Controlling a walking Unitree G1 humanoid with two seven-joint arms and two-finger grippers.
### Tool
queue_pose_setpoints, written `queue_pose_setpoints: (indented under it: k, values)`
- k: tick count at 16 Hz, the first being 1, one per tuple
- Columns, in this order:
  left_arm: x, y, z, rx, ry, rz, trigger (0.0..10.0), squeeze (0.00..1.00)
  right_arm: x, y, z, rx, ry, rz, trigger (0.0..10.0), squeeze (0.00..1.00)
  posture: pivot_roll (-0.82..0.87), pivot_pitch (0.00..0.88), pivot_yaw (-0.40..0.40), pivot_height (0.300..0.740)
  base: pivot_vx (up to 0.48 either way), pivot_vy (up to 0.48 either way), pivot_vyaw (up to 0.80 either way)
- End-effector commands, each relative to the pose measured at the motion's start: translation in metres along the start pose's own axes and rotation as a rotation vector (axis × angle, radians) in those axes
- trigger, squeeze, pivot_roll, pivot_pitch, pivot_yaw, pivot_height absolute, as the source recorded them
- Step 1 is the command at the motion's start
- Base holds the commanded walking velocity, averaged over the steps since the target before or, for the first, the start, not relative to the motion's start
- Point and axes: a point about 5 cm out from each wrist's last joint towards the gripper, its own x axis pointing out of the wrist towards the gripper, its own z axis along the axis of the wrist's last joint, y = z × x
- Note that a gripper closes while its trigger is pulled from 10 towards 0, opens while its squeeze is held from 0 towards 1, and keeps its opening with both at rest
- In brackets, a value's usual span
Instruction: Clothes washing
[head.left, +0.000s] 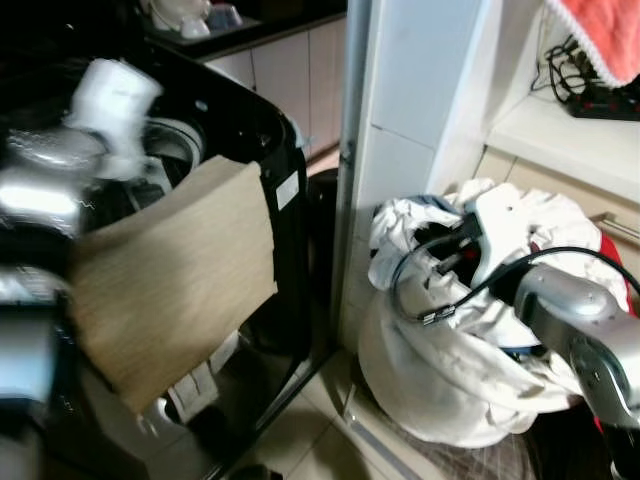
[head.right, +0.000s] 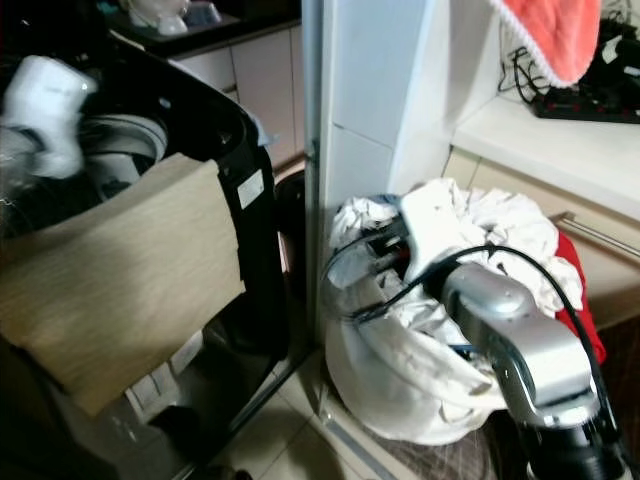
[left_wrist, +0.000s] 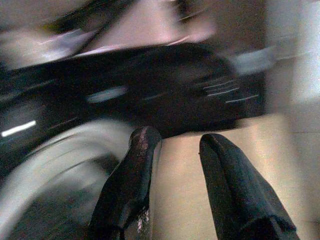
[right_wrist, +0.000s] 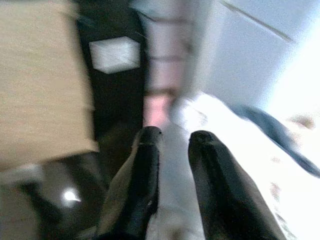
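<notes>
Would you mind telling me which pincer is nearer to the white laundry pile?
Right. The right pincer sits over the white laundry pile; the left pincer is over the washing machine.

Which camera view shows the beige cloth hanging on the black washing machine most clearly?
The left eye view: the beige cloth appears whole, draped over the washing machine rim. The right eye view shows it similarly; both wrist views show blurred parts.

This is a home laundry corner beside a kitchen. A black top-loading washing machine (head.left: 230, 130) stands at nine o'clock with a beige cloth (head.left: 170, 280) over its rim, and a heaped basket of white clothes (head.left: 450, 340) sits at four o'clock. Pale cabinets (head.left: 290, 70) run at twelve o'clock, beside a white tiled wall (head.left: 420, 90) above a tiled floor (head.left: 300, 430).
</notes>
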Motion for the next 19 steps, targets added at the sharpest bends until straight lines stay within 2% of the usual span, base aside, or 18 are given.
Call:
queue_pose_setpoints:
  k: [1,3,5,6,8,10,13,15,17,18,19]
  values:
    - [0.006,-0.031,0.003,-0.055,-0.072,-0.148,10.0,0.0,0.002,-0.018,-0.002,0.069,-0.027,-0.103,10.0,1.0,-0.16,0.0,0.058,0.74,0.0,0.0,0.0]
    - [0.009,-0.051,0.004,-0.07,-0.137,-0.217,10.0,0.0,0.005,-0.025,-0.004,0.066,-0.03,-0.134,10.0,1.0,-0.17,0.0,0.061,0.74,0.0,0.0,0.0]
    - [0.014,-0.084,0.01,-0.13,-0.266,-0.323,10.0,0.0,0.012,-0.036,-0.011,0.025,0.006,-0.172,10.0,1.0,-0.17,0.0,0.062,0.74,0.0,0.0,0.0]
    - [0.015,-0.108,0.017,-0.197,-0.336,-0.385,10.0,0.0,0.018,-0.048,-0.016,0.034,0.017,-0.214,10.0,1.0,-0.17,0.0,0.061,0.74,0.0,0.0,0.0]
    - [0.014,-0.13,0.017,-0.23,-0.337,-0.419,10.0,0.0,0.026,-0.064,-0.022,0.047,0.014,-0.253,10.0,1.0,-0.17,0.0,0.067,0.74,0.0,0.0,0.0]
    - [0.01,-0.144,0.013,-0.211,-0.305,-0.445,10.0,0.0,0.035,-0.072,-0.027,0.057,0.002,-0.207,10.0,1.0,-0.17,0.0,0.069,0.74,0.0,0.0,0.0]
    - [0.002,-0.148,0.009,-0.188,-0.272,-0.482,10.0,0.0,0.042,-0.079,-0.037,0.04,0.06,-0.174,10.0,1.0,-0.15,0.0,0.065,0.74,0.0,0.0,0.0]
    - [-0.012,-0.154,-0.001,-0.12,-0.2,-0.587,10.0,0.0,0.046,-0.086,-0.052,0.049,0.181,-0.14,10.0,1.0,-0.15,0.0,0.063,0.74,0.0,0.0,0.0]
    - [-0.016,-0.157,-0.009,-0.1,-0.169,-0.618,10.0,0.0,0.046,-0.088,-0.06,0.07,0.28,-0.116,10.0,1.0,-0.14,0.0,0.062,0.74,0.0,0.0,0.0]
    - [-0.016,-0.158,-0.011,-0.092,-0.157,-0.604,10.0,0.0,0.047,-0.086,-0.065,0.056,0.325,-0.104,10.0,0.92,-0.15,0.0,0.062,0.74,0.0,0.0,0.0]
    - [-0.016,-0.16,-0.013,-0.091,-0.149,-0.596,10.0,0.0,0.049,-0.083,-0.073,0.059,0.37,-0.09,10.0,0.0,-0.15,0.0,0.062,0.74,0.0,0.0,0.0]
